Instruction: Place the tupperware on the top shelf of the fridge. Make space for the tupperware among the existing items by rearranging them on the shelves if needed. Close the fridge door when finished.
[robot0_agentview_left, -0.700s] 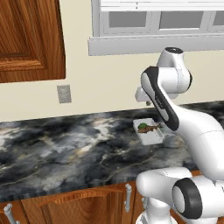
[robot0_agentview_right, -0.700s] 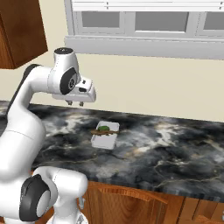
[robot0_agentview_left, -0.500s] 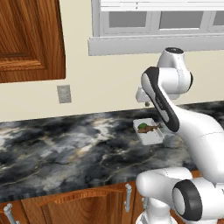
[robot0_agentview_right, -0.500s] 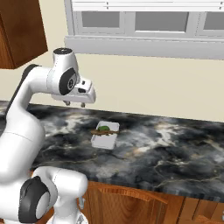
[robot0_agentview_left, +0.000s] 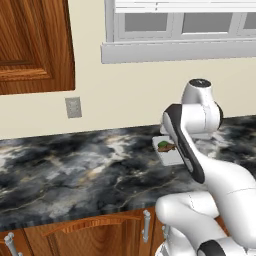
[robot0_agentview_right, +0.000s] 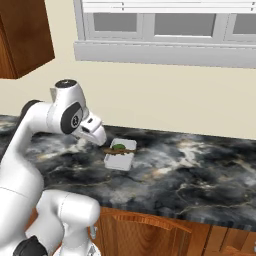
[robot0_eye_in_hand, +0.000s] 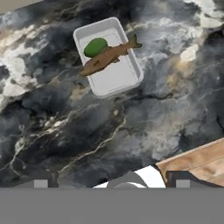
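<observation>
Hand (robot0_agentview_right: 98, 141) above the tupperware (robot0_eye_in_hand: 108, 57) — apart, holding nothing, fingers spread wide

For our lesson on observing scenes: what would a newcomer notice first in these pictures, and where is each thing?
The white tupperware on the dark marbled counter, holding a brown fish and a green piece. The gripper hangs just above the counter beside the tupperware. A window runs along the wall above.
</observation>
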